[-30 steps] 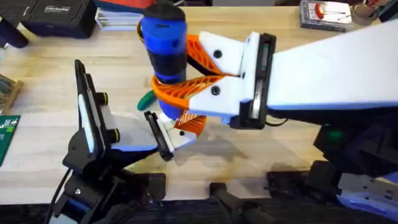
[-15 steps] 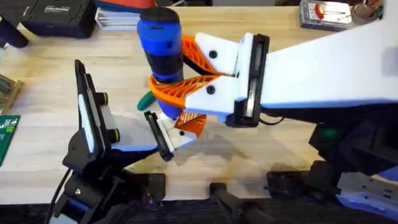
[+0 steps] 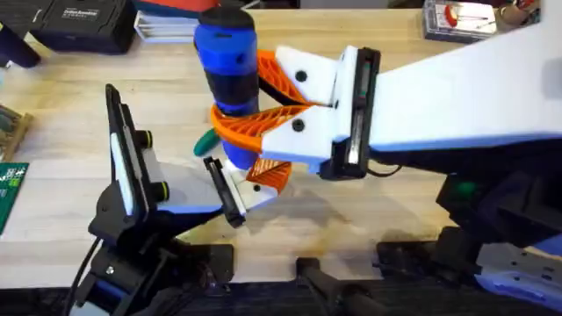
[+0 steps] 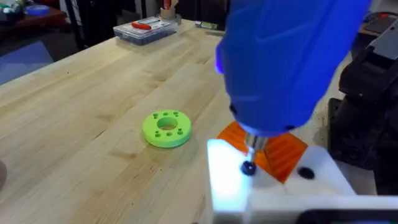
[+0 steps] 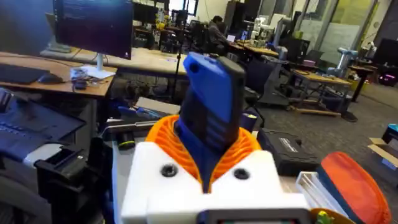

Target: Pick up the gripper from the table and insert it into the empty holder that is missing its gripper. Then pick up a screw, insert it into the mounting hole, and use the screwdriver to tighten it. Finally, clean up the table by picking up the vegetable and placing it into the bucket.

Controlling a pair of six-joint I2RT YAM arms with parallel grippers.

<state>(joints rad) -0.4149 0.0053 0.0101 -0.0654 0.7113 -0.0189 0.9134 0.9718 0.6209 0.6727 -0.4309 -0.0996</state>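
Note:
My right gripper (image 3: 239, 110) is shut on the blue screwdriver (image 3: 226, 66), holding it upright between its orange fingers (image 5: 163, 134). The thin tip (image 4: 249, 163) rests on a dark screw head in the white holder (image 4: 233, 180) on my left gripper (image 3: 259, 183). The orange gripper (image 4: 277, 152) sits in that holder, right behind the tip. A dark green vegetable (image 3: 205, 140) lies on the table just left of the screwdriver, partly hidden by it. The orange-brown bucket (image 3: 516, 16) stands at the far right corner.
A bright green disc with holes (image 4: 166, 129) lies on the wood ahead of the left gripper. A clear plastic box (image 3: 457, 19) sits at the back right and a black case (image 3: 79, 22) at the back left. A green circuit board (image 3: 10, 193) lies at the left edge.
Over the last second the right arm and the screwdriver shifted slightly to the left. Since half a second ago nothing has visibly moved. The left arm has stayed still.

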